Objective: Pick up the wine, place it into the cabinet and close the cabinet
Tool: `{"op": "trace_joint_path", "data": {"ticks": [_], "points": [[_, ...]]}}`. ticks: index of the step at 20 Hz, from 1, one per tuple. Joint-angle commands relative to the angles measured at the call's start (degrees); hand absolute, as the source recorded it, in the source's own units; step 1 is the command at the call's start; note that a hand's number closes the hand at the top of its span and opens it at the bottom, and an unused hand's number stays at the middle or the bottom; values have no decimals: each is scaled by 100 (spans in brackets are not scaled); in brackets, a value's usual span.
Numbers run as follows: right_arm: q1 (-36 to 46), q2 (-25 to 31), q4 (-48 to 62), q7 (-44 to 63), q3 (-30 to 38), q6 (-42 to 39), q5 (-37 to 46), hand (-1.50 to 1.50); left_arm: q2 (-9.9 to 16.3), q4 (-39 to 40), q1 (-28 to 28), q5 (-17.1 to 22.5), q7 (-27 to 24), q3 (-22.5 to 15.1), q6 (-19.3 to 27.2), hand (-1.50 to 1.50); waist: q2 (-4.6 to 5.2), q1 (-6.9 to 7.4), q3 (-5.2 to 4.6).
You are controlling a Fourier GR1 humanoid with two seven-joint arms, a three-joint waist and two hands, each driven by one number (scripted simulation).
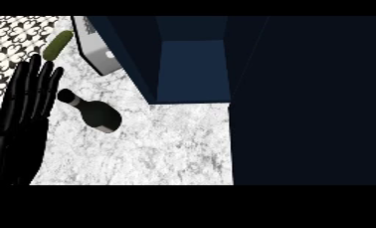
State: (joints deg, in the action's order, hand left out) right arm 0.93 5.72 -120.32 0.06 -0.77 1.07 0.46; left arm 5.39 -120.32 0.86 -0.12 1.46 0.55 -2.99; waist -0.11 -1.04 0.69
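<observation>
The left hand (29, 97) appeared at the 9 o'clock edge of the head view, fingers straight and released, holding nothing. The right hand did not appear in the view. The wine bottle (92, 111) stood on the white marbled counter (169, 142), just beside the fingers at their 3 o'clock and apparently apart from them, with its neck toward 10 o'clock. The dark blue cabinet (192, 67) stood open at 12 o'clock, its door (305, 102) filling the 3 o'clock side. A green cucumber (58, 46) lay at 11 o'clock, near a grey box-shaped object (98, 53).
</observation>
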Motion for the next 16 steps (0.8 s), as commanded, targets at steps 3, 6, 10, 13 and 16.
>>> {"op": "trace_joint_path", "data": {"ticks": [3, 6, 10, 13, 16], "points": [[-531, 55, -789, 186, 9, -89, -75, -150, 547, 1024, -1029, 815, -342, 597, -746, -150, 10, -8, -73], [-914, -234, -642, -436, -312, -62, 118, -150, 990, 1947, -1420, 1439, -1156, 1070, -1510, -150, 30, -37, -77], [-1197, 171, -778, 529, -764, -969, -869, -150, 438, 2337, -1604, 2775, 513, 883, -1383, -150, 27, -119, -72], [-1253, 246, -1259, 1086, -663, -887, -1065, -150, 580, 2376, -1868, 3284, 927, 1034, -1417, -150, 3, 29, -72], [-1210, 376, -1581, 1429, -435, -948, -1350, -150, 798, 2745, -2221, 3520, 1154, 1245, -1377, -150, 7, 43, -70]]}}
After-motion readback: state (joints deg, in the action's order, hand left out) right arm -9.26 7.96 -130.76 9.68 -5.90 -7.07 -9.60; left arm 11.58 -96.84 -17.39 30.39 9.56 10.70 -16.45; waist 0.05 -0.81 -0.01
